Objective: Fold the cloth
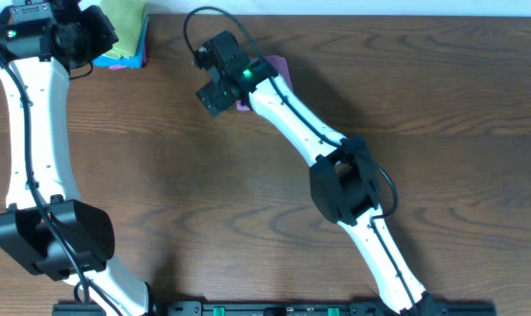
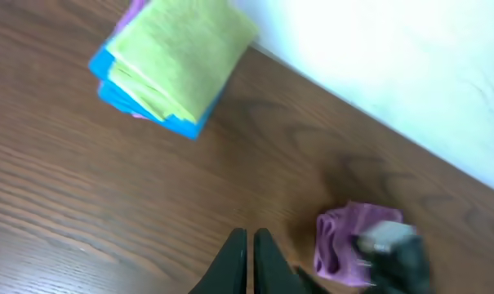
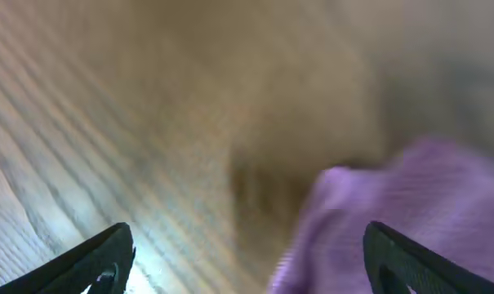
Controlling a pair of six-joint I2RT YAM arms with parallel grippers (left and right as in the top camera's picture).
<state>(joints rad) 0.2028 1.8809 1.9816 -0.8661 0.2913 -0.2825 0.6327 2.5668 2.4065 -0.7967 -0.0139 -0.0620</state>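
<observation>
A purple cloth (image 1: 274, 67) lies bunched on the wooden table at the back middle, mostly hidden under my right arm in the overhead view. It also shows in the left wrist view (image 2: 349, 238) and blurred in the right wrist view (image 3: 402, 220). My right gripper (image 3: 251, 257) is open and empty, its fingers wide apart just above the cloth's edge; in the overhead view it (image 1: 214, 95) sits left of the cloth. My left gripper (image 2: 251, 245) is shut and empty above bare table, at the back left (image 1: 72, 39).
A stack of folded cloths (image 1: 125, 31), yellow-green on top with blue and pink below, lies at the table's back left corner; it also shows in the left wrist view (image 2: 169, 65). A white wall (image 2: 410, 73) runs along the table's far edge.
</observation>
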